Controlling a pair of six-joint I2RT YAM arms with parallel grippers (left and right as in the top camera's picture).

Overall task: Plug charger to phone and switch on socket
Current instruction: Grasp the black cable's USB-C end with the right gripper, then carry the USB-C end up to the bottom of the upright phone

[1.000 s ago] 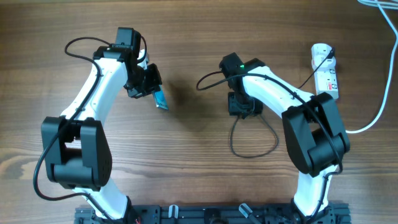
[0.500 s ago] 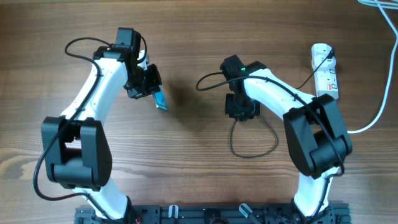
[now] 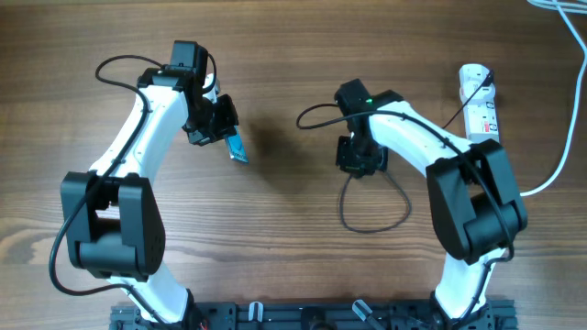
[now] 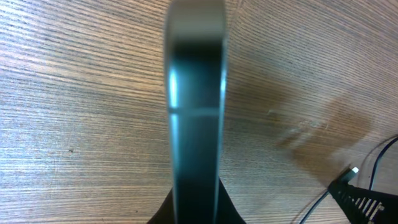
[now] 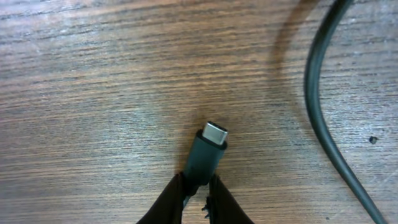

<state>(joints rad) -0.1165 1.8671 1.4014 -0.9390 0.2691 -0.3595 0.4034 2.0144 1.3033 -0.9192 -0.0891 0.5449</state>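
While the left end effector is keeping its closed clamp on the phone, holding it edge-on above the surface just as a second ago, the right end effector is pinching shut. Its fingers, wider apart a moment back, are now gripping the charger just behind the connector tip, which is poking out free ahead of them. Overhead, the right arm is sitting slightly further right than before, with the cable's loop trailing on the wood below it. Judging by this, the grasp is being completed and the tip is becoming ready to carry toward the phone. The socket is lying well apart at far right, switch apparently untouched.
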